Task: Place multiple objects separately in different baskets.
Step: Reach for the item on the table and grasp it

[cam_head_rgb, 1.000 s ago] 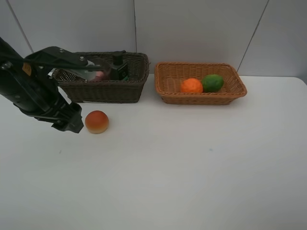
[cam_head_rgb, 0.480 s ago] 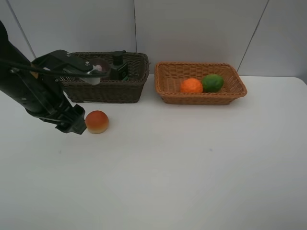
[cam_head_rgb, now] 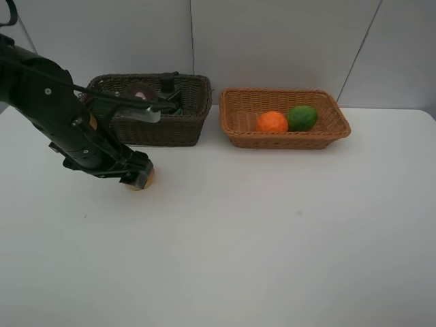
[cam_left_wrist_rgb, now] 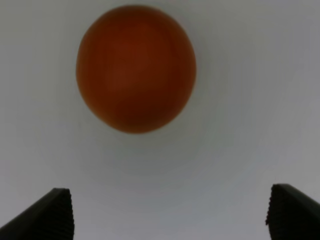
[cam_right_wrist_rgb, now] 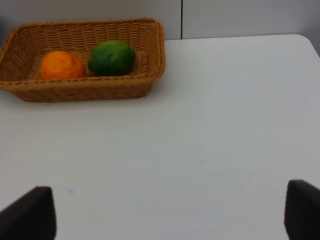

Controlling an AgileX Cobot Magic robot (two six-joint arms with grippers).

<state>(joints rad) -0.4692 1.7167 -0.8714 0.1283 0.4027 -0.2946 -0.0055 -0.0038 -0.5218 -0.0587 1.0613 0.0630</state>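
We hold the left end effector (cam_left_wrist_rgb: 170,212) wide above the peach (cam_left_wrist_rgb: 136,68), which lies alone on the table (cam_head_rgb: 272,238), so the fingers can straddle it.

A red-orange peach (cam_left_wrist_rgb: 135,68) lies on the white surface before the dark basket (cam_head_rgb: 184,109) holding a green bottle (cam_head_rgb: 170,97); mandarin (cam_head_rgb: 272,122) and lime (cam_head_rgb: 302,118) sit touching in the tan basket (cam_head_rgb: 235,129).
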